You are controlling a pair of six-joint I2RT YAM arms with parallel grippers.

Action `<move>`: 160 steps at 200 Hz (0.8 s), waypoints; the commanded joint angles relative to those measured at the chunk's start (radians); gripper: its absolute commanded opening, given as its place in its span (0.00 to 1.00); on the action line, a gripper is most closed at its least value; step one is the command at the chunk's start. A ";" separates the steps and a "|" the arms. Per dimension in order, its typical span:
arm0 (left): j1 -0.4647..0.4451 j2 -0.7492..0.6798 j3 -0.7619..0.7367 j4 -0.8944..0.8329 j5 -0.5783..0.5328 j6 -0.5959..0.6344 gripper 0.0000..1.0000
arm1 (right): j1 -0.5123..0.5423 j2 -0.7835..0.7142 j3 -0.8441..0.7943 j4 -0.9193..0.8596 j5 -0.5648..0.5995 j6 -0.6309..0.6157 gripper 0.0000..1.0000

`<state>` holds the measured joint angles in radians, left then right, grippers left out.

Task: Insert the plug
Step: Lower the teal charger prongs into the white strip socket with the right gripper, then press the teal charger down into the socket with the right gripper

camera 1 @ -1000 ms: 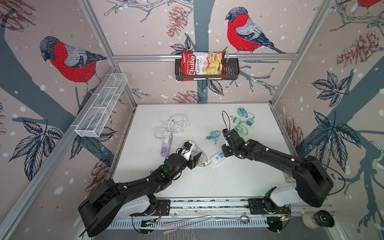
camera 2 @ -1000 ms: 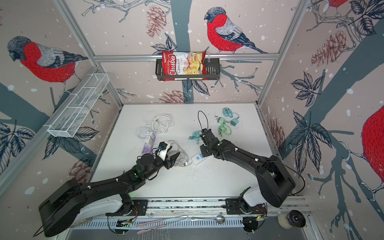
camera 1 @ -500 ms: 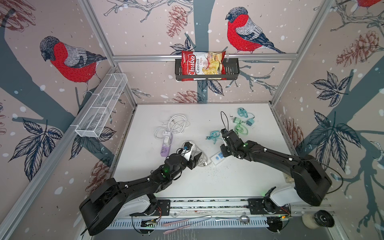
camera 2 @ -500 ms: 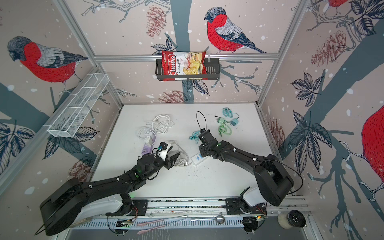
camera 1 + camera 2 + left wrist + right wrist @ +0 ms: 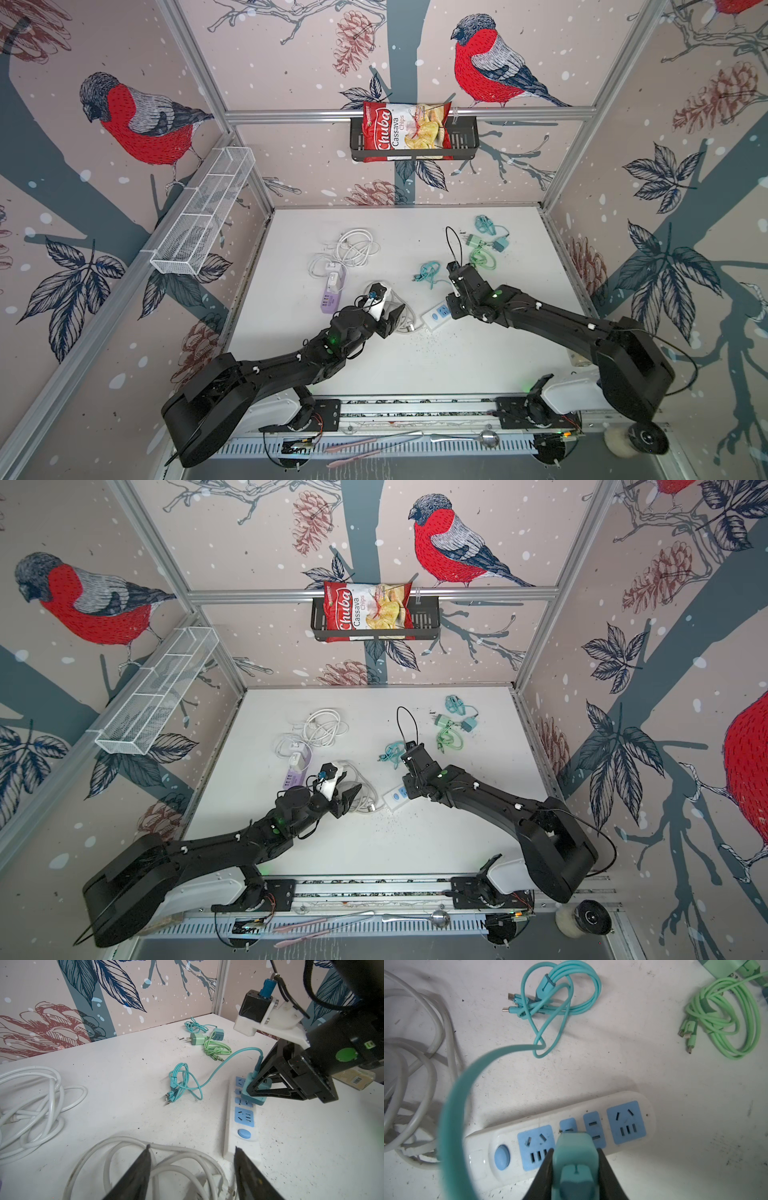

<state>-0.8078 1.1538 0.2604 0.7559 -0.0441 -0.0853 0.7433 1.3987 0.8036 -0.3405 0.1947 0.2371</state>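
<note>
While the right fingers (image 5: 542, 1176) pinched it from both sides, the teal plug (image 5: 575, 1155) stood on the power strip (image 5: 651, 1118). It sat over one of the two narrow sockets in the middle of the row. Its pins were hidden beneath its body, so how deep they sat could not be told. The plug was a smooth, rounded block. A flat teal cable (image 5: 220, 1066) rose from its top, arched away and ended in a tied bundle on the worktop (image 5: 415, 361).

The strip was a long white plastic bar with rounded ends, pale blue socket faces and a round blue button (image 5: 244, 1133) at one end. Near that end the left fingers (image 5: 135, 1180) were spread wide, gripping nothing, above the loops of a thick white cord (image 5: 124, 1145).

Farther off lay a coiled green cable (image 5: 217, 1049) beside a small green charger (image 5: 197, 1040). Thin white cables (image 5: 353, 249) were heaped next to a purple strip (image 5: 329, 299) with a white charger (image 5: 336, 281) on it.

On the back wall a black basket (image 5: 463, 141) held a red bag of chips (image 5: 405, 131). A white wire basket (image 5: 203, 216) hung along the left wall.
</note>
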 commanded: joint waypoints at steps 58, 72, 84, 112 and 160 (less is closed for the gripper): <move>0.001 0.009 0.015 0.029 0.013 0.017 0.62 | 0.007 0.008 0.006 0.039 0.004 -0.030 0.00; 0.001 0.010 0.021 0.020 0.014 0.017 0.62 | 0.013 -0.015 0.021 0.025 -0.006 -0.037 0.00; 0.001 0.013 0.020 0.024 0.015 0.016 0.62 | 0.013 -0.036 0.024 0.021 -0.003 -0.048 0.00; 0.001 0.031 0.026 0.036 0.020 0.015 0.62 | 0.002 -0.037 0.024 0.028 -0.004 -0.063 0.00; 0.001 0.040 0.038 0.030 0.033 0.021 0.62 | 0.004 -0.010 -0.024 0.105 -0.016 -0.089 0.00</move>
<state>-0.8078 1.1950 0.2890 0.7582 -0.0261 -0.0734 0.7452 1.3907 0.8043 -0.2962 0.1890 0.1780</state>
